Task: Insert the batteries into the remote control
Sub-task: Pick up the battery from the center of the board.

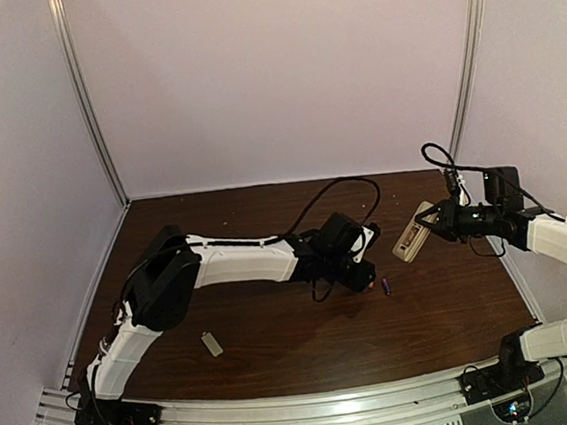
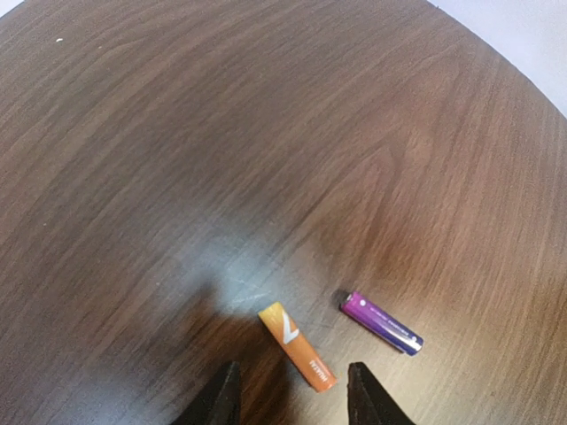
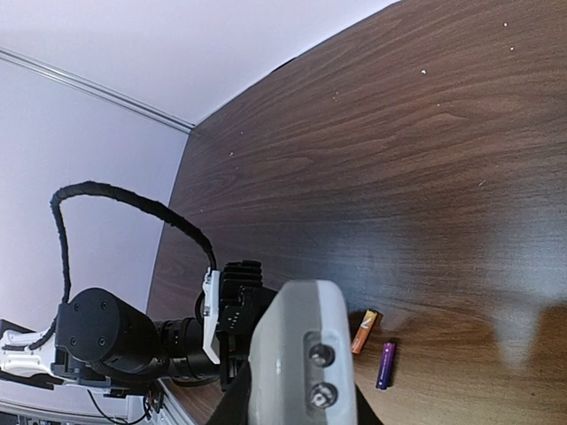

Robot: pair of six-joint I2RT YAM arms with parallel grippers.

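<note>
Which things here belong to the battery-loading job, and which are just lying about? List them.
Job: slim orange cylindrical battery; slim purple cylindrical battery; slim whitish rectangular remote control.
Lying about: small flat grey rectangular piece on the dark wooden table.

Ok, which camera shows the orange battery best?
Left wrist: the orange battery lies large and unobstructed just ahead of the left gripper. Right wrist shows it small; in top external I cannot pick it out.
</note>
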